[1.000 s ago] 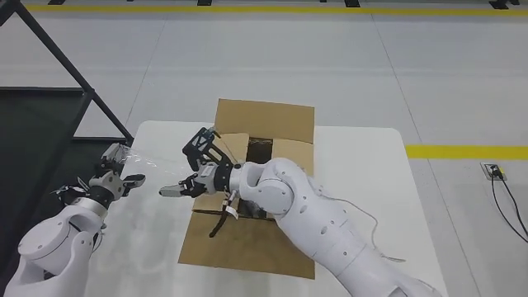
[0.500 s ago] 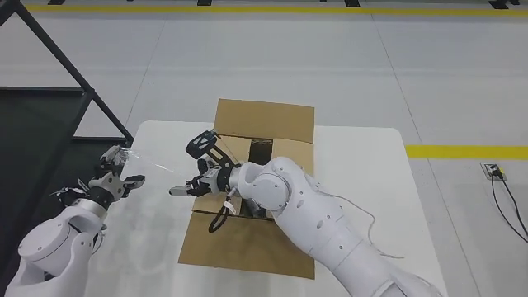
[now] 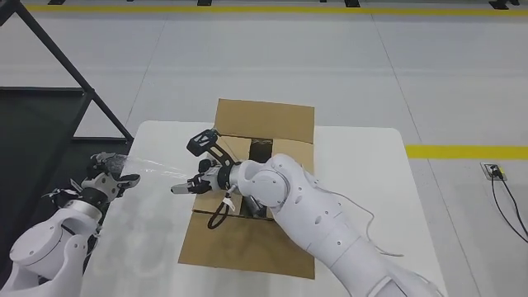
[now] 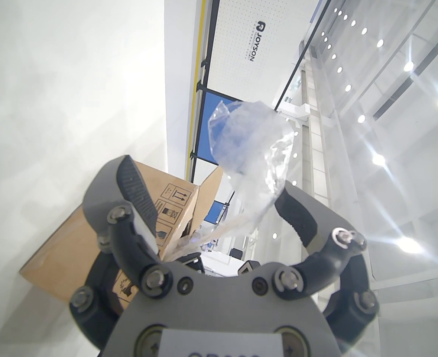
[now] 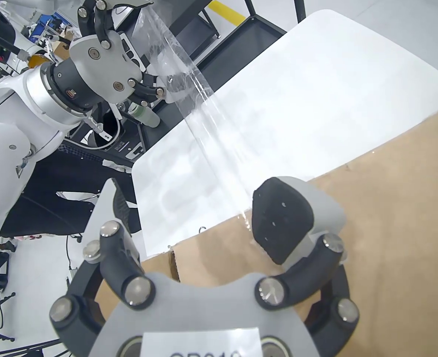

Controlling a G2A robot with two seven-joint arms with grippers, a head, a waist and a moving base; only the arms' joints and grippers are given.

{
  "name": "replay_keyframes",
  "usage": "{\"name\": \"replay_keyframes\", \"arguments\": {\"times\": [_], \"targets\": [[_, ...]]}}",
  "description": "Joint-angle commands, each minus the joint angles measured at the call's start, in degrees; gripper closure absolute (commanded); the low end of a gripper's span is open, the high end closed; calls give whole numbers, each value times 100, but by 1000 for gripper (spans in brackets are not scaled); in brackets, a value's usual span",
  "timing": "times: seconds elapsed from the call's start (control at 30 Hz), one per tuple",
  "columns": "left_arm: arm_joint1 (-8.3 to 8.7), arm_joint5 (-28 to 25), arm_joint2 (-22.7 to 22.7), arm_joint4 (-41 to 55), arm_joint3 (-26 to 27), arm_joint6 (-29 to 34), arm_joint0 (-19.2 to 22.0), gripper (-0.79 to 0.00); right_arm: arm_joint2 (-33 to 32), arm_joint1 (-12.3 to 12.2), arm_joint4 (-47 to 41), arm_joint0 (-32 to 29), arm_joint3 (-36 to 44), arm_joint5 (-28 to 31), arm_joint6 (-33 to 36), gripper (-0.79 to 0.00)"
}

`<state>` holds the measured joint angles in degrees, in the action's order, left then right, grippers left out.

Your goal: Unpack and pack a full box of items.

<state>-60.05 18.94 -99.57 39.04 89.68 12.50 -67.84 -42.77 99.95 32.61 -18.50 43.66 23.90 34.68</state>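
The box (image 3: 264, 120) stands at the middle of the white table (image 3: 363, 181), its flaps folded out at 12 and 6 o'clock and its top open. A clear plastic film (image 3: 153, 165) hangs in the air over the table's 9 o'clock side, stretched between the two grippers. The left gripper (image 4: 211, 195) is at 9 o'clock, at the table's edge and well apart from the box. Its fingers are spread wide, and the film's crumpled end lies bunched against one fingertip, with a thin strand running back between the fingers towards the palm. No pad is seen pressing on the film. The right gripper (image 5: 200, 211) hovers above the box's 9 o'clock edge and points towards the left gripper. Its fingers are also apart. The film's other end meets the side of one pad (image 5: 282, 221); whether it is only touching or caught there cannot be told. The film sags slightly above the tabletop between them.
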Motion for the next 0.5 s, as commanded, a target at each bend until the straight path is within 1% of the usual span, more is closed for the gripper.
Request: {"name": "replay_keyframes", "arguments": {"times": [0.0,0.47], "targets": [[-1,-5,-26,7,11,-9,-19,-785,-9,7,-5,-1,-9,4,14,-785],[-4,-67,-233,99,130,-65,-167,-785,-77,38,45,-10,-13,22,23,-785]]}}
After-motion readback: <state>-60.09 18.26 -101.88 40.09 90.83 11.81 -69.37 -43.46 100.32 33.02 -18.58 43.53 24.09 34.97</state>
